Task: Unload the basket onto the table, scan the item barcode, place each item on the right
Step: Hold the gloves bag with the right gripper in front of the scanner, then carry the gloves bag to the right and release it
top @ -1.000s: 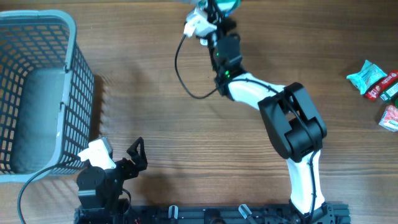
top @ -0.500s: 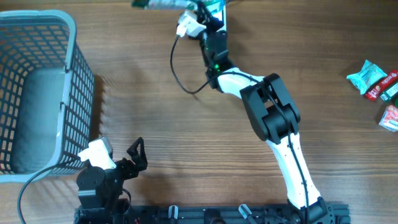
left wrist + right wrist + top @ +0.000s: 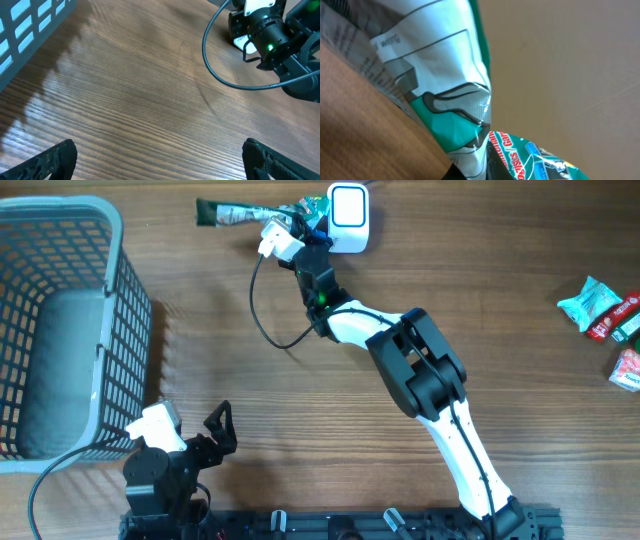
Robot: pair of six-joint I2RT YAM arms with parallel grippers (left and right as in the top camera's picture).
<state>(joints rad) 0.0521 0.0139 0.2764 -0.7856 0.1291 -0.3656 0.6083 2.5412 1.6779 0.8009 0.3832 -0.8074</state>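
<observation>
A green-and-white snack packet [image 3: 235, 213] is pinched by the right hand [image 3: 303, 222] at the far edge of the table [image 3: 300, 410]. It is held just beside the white scanner [image 3: 348, 206], perhaps touching it; the contact is hidden. The left hand [image 3: 160, 160] is spread wide above bare wood, near the grey basket [image 3: 110, 330].
</observation>
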